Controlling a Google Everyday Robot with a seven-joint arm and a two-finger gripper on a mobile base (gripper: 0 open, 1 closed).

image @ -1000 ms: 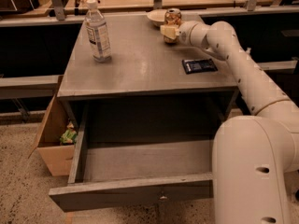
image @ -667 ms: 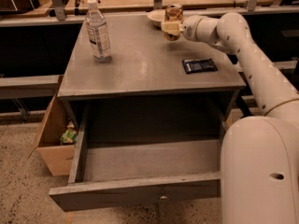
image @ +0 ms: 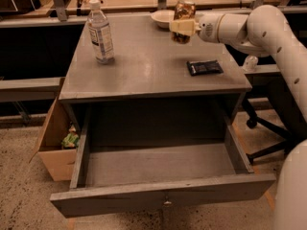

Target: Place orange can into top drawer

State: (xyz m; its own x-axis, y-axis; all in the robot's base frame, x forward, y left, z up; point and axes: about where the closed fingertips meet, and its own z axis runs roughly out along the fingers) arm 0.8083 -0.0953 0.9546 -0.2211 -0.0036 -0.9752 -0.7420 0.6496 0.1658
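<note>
Gripper is clamping the orange can around its mid-body, closed on its sides. The can is hanging upright near the far edge of the table, right of centre, just beside a pale bowl. It is looking lifted off the surface, though contact cannot be ruled out.

Top drawer is standing pulled well out below the near edge.

Judgement: the can is probably light, with a thin, smooth metal wall, so it is risking a slip under a loose hold or a dent under a hard squeeze. A side grip at mid-height is suiting it.

Water bottle is standing toward the far-left corner. Black packet is lying toward the right edge. Both are well apart from the can.
</note>
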